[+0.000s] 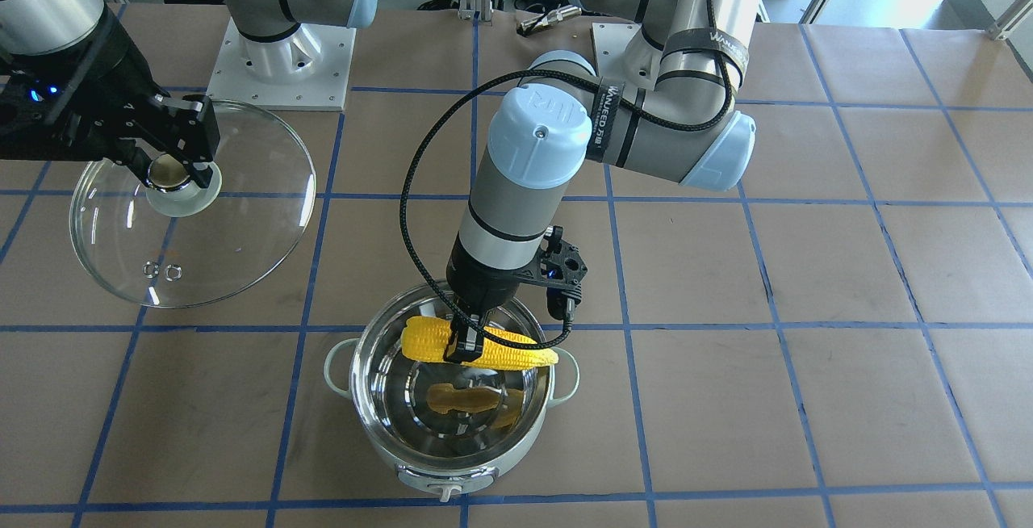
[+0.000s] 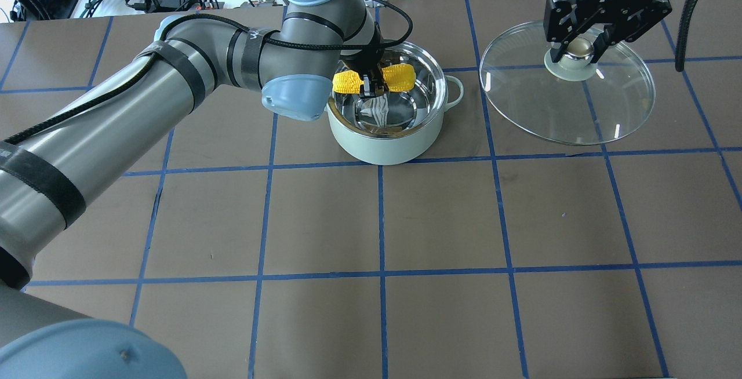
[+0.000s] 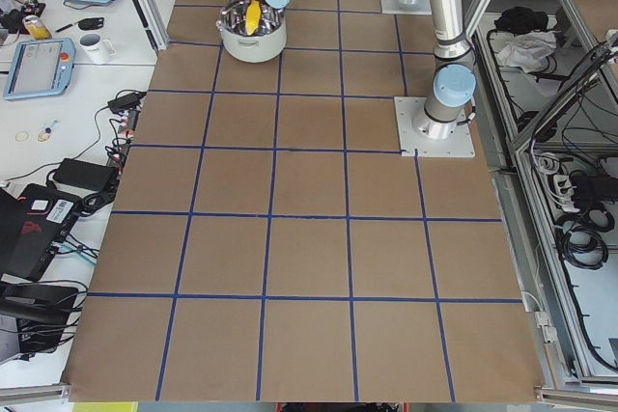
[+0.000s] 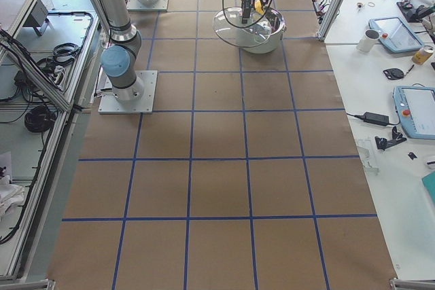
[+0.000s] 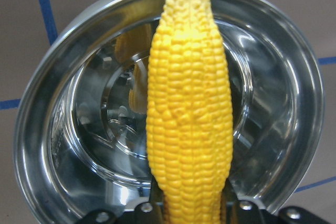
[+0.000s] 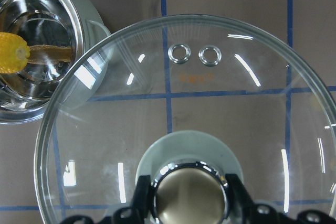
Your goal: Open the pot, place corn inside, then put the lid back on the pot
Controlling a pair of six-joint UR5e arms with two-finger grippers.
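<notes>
The mint-green pot (image 1: 452,399) (image 2: 385,141) stands open, its steel inside bare. My left gripper (image 1: 462,348) (image 2: 367,86) is shut on the yellow corn (image 1: 484,344) (image 2: 374,79) (image 5: 190,114) and holds it level over the pot's mouth, near the rim. My right gripper (image 1: 179,169) (image 2: 577,51) (image 6: 189,192) is shut on the beige knob of the glass lid (image 1: 202,213) (image 2: 574,106) (image 6: 184,98), held beside the pot on the robot's right. The pot (image 6: 37,40) also shows at the right wrist view's top left. In the side views the pot (image 3: 253,36) (image 4: 265,35) is small at the far end.
The table is brown with a blue tape grid. The arm bases (image 1: 282,52) are bolted at the robot's side of the table. Tablets, a mug and cables lie on a bench along the table's side across from the robot.
</notes>
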